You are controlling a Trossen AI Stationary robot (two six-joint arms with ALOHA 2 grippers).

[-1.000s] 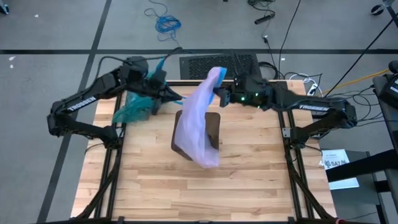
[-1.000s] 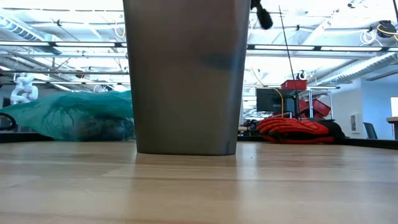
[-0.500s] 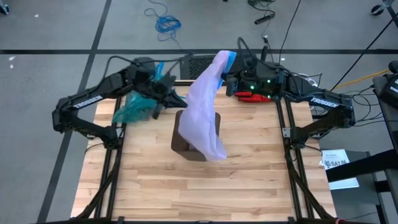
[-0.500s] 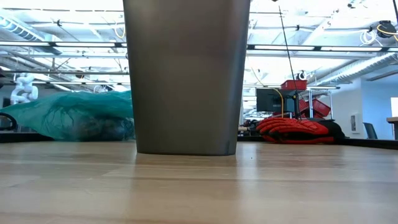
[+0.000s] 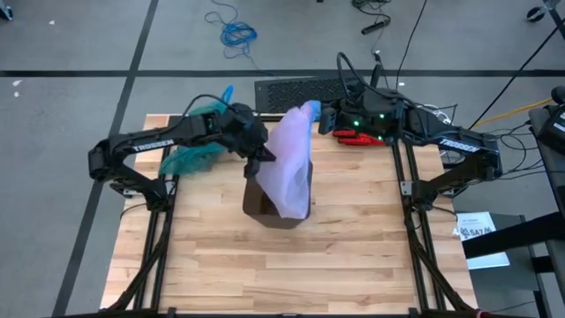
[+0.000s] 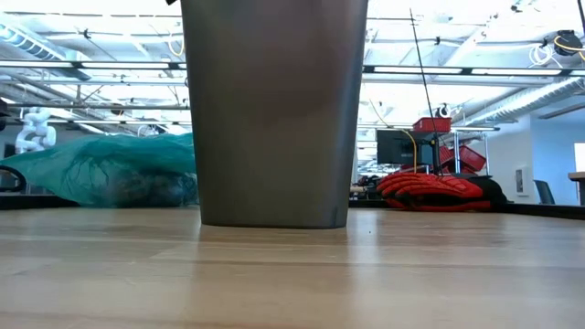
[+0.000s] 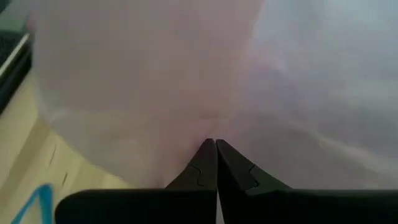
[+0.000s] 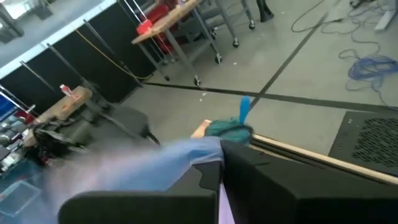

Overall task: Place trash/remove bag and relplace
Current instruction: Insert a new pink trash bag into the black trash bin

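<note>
Seen from above, a dark, straight-sided waste bin (image 5: pixel 265 208) stands near the middle of the pale butcher-block table (image 5: pixel 291 265), and a pale pink-lilac translucent plastic bag (image 5: pixel 290 168) with a blue edge hangs over its mouth. The right gripper (image 5: pixel 321 117), at the table's far edge, has its fingers pinched together on the bag's upper corner; its wrist camera shows the blue hem (image 8: pixel 186 163) drawn in between the closed dark fingers (image 8: pixel 205 177). The left gripper (image 5: pixel 262 157) is at the bag's left side with its jaws fully together, the tips (image 7: pixel 216 149) pressed against the lilac film; whether any film is caught between them cannot be told. The thin teal blue-green bin liner (image 5: pixel 196 150), filled and with a bright blue drawstring tie (image 5: pixel 228 93), lies on the far left part of the table; the low view shows it resting behind the bin (image 6: pixel 101 169). White lettering reading "TROSSEN" runs along both arms (image 5: pixel 155 140). A red-and-black glove (image 5: pixel 357 136) lies under the right arm.
</note>
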